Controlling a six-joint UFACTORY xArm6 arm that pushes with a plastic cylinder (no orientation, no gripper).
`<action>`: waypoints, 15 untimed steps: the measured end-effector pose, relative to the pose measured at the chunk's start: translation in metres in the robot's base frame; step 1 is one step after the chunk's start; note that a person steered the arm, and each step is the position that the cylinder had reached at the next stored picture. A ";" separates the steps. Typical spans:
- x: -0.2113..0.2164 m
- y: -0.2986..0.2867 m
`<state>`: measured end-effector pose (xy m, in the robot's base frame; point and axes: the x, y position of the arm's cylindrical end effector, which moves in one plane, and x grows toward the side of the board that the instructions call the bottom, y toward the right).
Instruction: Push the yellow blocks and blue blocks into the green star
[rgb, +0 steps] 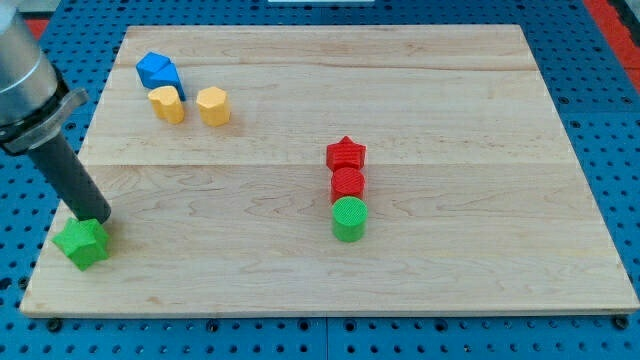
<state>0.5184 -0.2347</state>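
Note:
The green star (82, 243) lies near the board's bottom-left corner. My tip (96, 216) rests right against the star's upper right side, touching it. A blue block (158, 71) with an angular shape sits at the view's top left. Just below it lie a yellow rounded block (167, 104) and a yellow hexagon block (213, 105), side by side with a small gap. The yellow rounded block touches the blue block.
A red star (346, 154), a red round block (348, 183) and a green cylinder (349, 219) stand in a tight column right of the board's middle. The wooden board (450, 100) lies on a blue pegboard surface.

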 end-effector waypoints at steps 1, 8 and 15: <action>-0.044 0.027; -0.141 0.042; -0.265 0.061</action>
<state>0.2531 -0.1740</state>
